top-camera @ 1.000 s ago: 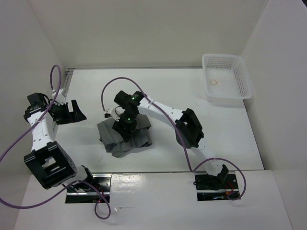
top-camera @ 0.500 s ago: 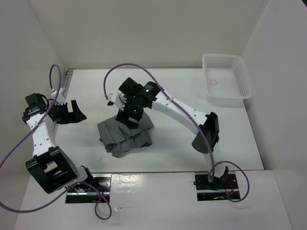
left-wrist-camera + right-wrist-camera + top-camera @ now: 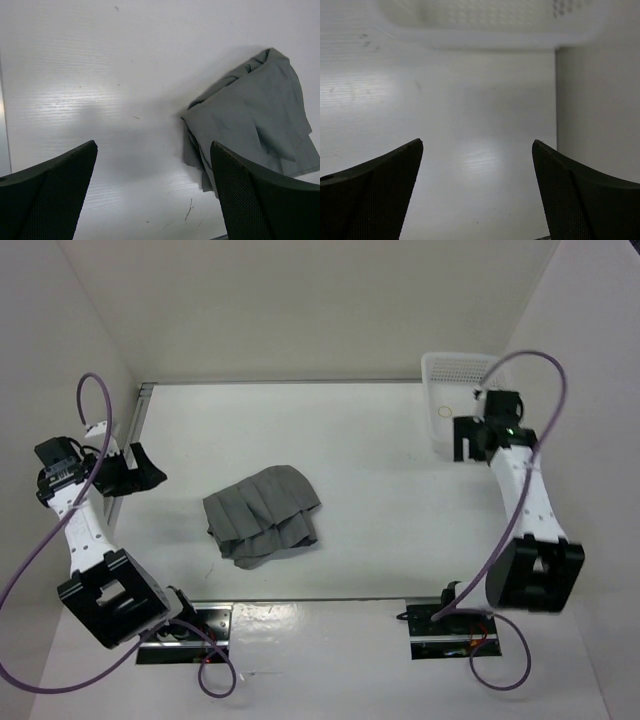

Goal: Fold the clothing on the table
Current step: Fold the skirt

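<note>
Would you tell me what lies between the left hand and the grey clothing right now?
Nothing: only bare white table separates the left hand from the clothing, as the top view shows and the left wrist view confirms.

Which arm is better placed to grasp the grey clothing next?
Probably left: the open left gripper faces the clothing from nearby; the open right gripper is far off, by the basket.
</note>
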`<state>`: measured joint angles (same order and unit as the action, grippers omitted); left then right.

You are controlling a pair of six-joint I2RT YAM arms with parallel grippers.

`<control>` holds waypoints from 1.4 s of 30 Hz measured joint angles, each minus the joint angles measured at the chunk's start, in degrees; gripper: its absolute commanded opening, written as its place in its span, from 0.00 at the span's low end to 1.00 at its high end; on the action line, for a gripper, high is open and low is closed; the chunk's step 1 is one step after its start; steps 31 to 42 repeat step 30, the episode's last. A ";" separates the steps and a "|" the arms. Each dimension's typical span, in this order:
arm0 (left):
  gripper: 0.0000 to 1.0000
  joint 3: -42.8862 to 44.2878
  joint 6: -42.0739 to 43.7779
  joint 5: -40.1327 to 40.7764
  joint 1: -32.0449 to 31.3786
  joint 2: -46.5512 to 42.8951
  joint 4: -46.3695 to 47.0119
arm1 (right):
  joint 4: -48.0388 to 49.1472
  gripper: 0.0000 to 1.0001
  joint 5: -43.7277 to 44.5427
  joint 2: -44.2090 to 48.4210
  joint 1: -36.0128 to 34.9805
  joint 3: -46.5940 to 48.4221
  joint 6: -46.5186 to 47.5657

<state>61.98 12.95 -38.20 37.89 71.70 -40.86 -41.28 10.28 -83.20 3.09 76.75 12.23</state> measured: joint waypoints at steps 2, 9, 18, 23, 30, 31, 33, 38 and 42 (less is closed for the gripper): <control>0.99 -0.07 -1.18 0.13 1.51 0.04 1.22 | 1.57 0.99 -0.55 7.96 6.95 -8.24 -1.60; 0.99 -4.48 -5.60 6.36 6.01 -6.97 5.99 | 6.82 0.99 -0.83 27.19 13.25 -19.43 -5.90; 0.99 -10.64 -7.21 10.75 7.08 -25.38 10.60 | 9.14 0.99 -3.26 29.64 14.75 -22.75 -8.22; 0.99 -10.78 -7.17 11.34 7.08 -23.76 11.06 | 9.22 0.99 -5.01 30.93 14.80 -22.75 -8.33; 0.99 -11.08 -7.10 10.88 7.08 -24.55 11.13 | 9.22 0.99 -7.08 30.93 14.80 -22.77 -8.09; 0.99 -11.08 -7.10 10.88 7.08 -24.55 11.13 | 9.22 0.99 -7.08 30.93 14.80 -22.77 -8.09; 0.99 -11.08 -7.10 10.88 7.08 -24.55 11.13 | 9.22 0.99 -7.08 30.93 14.80 -22.77 -8.09; 0.99 -11.08 -7.10 10.88 7.08 -24.55 11.13 | 9.22 0.99 -7.08 30.93 14.80 -22.77 -8.09; 0.99 -11.08 -7.10 10.88 7.08 -24.55 11.13 | 9.22 0.99 -7.08 30.93 14.80 -22.77 -8.09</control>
